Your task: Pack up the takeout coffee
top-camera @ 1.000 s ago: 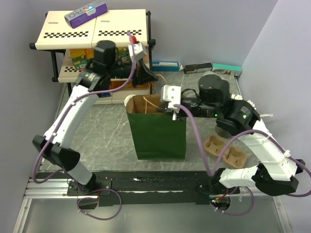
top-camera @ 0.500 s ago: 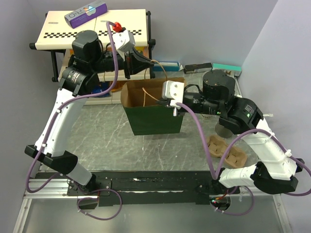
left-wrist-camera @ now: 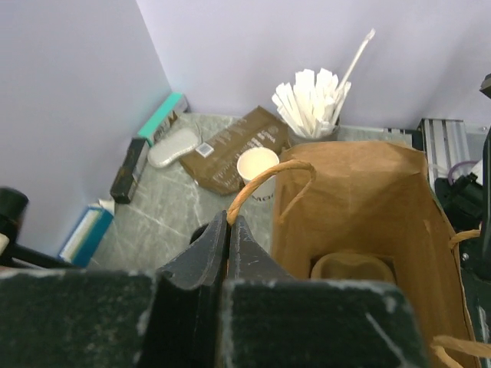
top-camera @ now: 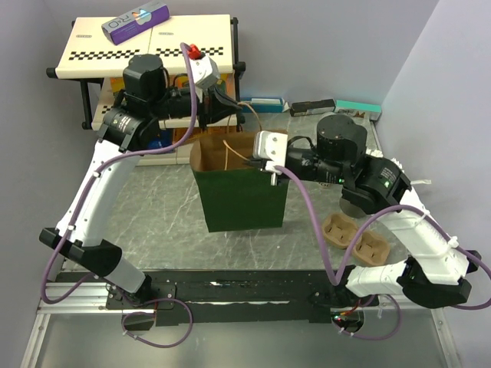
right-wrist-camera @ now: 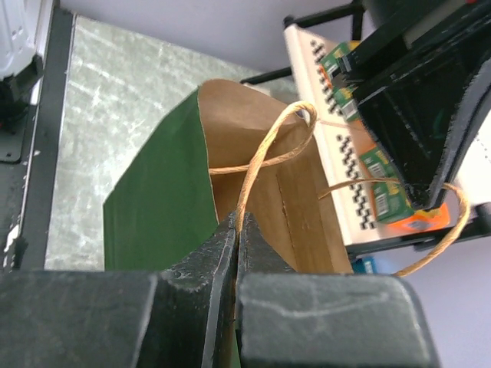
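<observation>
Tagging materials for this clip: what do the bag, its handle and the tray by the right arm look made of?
Bag: matte paper, green outside, plain brown inside, creased folds. Handle: tan twisted cord, likely paper. Tray: brown, dull, rounded wells, probably moulded pulp.

A green bag [top-camera: 242, 195] is seen upright mid-table, mouth open. A pulp tray [top-camera: 357, 239] is laid to its right. A box [top-camera: 136, 20] is kept on the rack [top-camera: 192, 32]. White sticks [left-wrist-camera: 307, 96] are stood beside a brown pouch [left-wrist-camera: 234, 146].
</observation>
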`<state>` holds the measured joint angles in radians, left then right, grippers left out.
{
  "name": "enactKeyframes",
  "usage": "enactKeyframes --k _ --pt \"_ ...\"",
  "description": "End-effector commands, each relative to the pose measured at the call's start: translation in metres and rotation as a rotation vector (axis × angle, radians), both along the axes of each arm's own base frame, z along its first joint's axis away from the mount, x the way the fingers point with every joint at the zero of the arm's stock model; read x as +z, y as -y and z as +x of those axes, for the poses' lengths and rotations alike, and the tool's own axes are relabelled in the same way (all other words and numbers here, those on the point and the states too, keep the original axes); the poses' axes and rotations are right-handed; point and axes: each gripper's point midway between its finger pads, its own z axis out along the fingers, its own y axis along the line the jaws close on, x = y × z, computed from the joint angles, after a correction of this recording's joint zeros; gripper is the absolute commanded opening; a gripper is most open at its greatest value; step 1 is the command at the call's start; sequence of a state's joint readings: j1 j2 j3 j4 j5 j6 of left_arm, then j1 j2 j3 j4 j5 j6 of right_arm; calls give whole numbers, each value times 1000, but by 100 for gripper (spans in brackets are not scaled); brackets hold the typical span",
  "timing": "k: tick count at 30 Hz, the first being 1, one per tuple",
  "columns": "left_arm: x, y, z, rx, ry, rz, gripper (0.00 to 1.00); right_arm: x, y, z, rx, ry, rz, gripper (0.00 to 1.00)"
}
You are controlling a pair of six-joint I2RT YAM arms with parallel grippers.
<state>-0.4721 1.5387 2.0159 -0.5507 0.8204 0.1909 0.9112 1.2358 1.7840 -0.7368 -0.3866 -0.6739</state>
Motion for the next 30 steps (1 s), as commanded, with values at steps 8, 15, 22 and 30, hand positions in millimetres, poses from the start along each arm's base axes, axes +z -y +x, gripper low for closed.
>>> enactKeyframes --k 8,15,22,30 --pt "-69 -8 -4 46 -117 62 99 -56 21 -19 -38 -156 -64 100" --pt "-51 -19 -6 104 -78 53 99 -30 39 -30 -47 -160 -38 100" --pt "-61 -29 -3 121 -69 85 99 -76 24 -19 -38 -195 -93 100" --pt "-114 -25 13 104 -138 165 98 -101 -18 -1 20 -257 -109 100"
